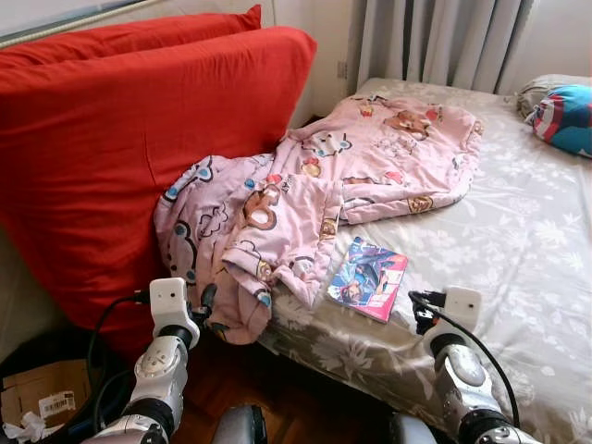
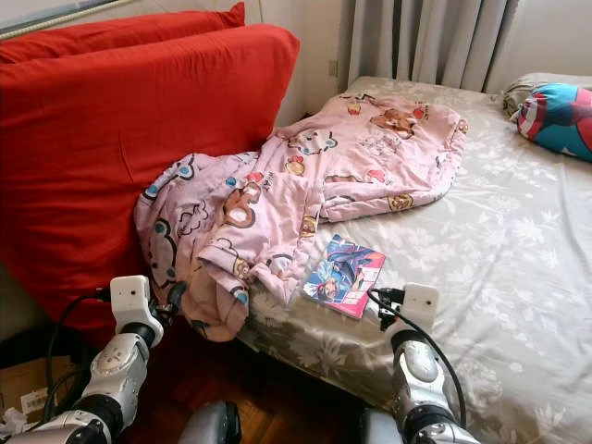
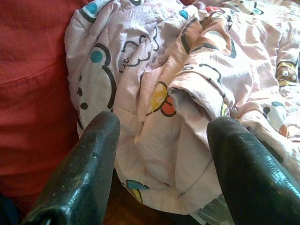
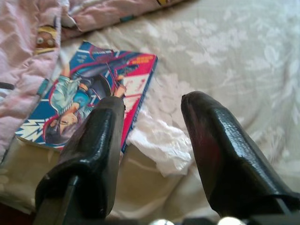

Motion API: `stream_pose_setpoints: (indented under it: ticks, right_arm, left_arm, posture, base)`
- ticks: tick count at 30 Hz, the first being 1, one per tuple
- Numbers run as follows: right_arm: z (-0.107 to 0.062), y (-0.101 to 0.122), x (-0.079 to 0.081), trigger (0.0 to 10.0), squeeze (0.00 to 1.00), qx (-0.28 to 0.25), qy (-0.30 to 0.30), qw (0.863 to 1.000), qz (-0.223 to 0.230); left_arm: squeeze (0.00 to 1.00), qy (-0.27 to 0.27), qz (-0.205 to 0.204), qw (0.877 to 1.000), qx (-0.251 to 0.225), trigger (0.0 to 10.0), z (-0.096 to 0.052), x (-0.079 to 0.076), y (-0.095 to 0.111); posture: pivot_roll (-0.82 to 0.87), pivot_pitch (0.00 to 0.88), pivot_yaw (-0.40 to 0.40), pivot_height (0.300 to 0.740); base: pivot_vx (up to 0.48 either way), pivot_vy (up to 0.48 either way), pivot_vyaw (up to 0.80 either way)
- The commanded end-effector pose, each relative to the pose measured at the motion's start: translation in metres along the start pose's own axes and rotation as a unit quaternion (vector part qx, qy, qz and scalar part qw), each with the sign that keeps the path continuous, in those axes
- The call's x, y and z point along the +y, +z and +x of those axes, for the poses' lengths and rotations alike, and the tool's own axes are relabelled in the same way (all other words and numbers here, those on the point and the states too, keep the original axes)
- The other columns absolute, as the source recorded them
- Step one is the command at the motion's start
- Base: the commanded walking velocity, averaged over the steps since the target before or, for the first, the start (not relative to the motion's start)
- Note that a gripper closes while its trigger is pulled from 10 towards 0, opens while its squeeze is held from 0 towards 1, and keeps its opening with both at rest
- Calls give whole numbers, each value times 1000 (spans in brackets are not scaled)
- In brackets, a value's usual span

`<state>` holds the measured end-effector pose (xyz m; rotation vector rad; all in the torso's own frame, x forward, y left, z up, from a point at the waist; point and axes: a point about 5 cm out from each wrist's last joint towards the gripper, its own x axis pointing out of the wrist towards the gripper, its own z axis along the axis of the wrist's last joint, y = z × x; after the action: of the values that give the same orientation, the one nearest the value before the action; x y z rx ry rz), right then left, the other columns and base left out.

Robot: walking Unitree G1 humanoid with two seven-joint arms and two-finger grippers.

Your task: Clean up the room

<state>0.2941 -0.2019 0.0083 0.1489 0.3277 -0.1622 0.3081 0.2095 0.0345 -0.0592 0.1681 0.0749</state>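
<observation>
right pincer [image 4: 152, 140] agape | comic book [image 1: 367, 278] glossy | pink blanket [image 1: 314, 194] rumpled

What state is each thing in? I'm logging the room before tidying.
pink blanket: crumpled, hanging off the bed's edge
comic book: closed, flat on the bed
white tissue: crumpled beside the book
red cushions: upright
left gripper: open
right gripper: open
</observation>
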Motion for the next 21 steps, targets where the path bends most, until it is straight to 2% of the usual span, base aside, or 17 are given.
stream_pose_setpoints:
  ticks: [1, 14, 21]
  right_arm:
    - [0, -3, 1, 10000, 0, 13, 1, 1000, 5]
    - [0, -4, 4, 10000, 0, 19, 14, 1000, 2]
    - [0, -5, 5, 10000, 0, 26, 22, 999, -1]
  left_arm:
    - [0, -2, 0, 1000, -1, 10000, 2, 0, 4]
    - [0, -3, -3, 1000, -3, 10000, 3, 0, 4]
    - [0, -5, -4, 1000, -3, 10000, 2, -1, 4]
  posture:
    - [42, 0, 48, 598]
    - [42, 0, 48, 598]
    - [43, 0, 47, 598]
  base:
    - [0, 0, 0]
    - [0, 0, 0]
    - [289, 0, 0]
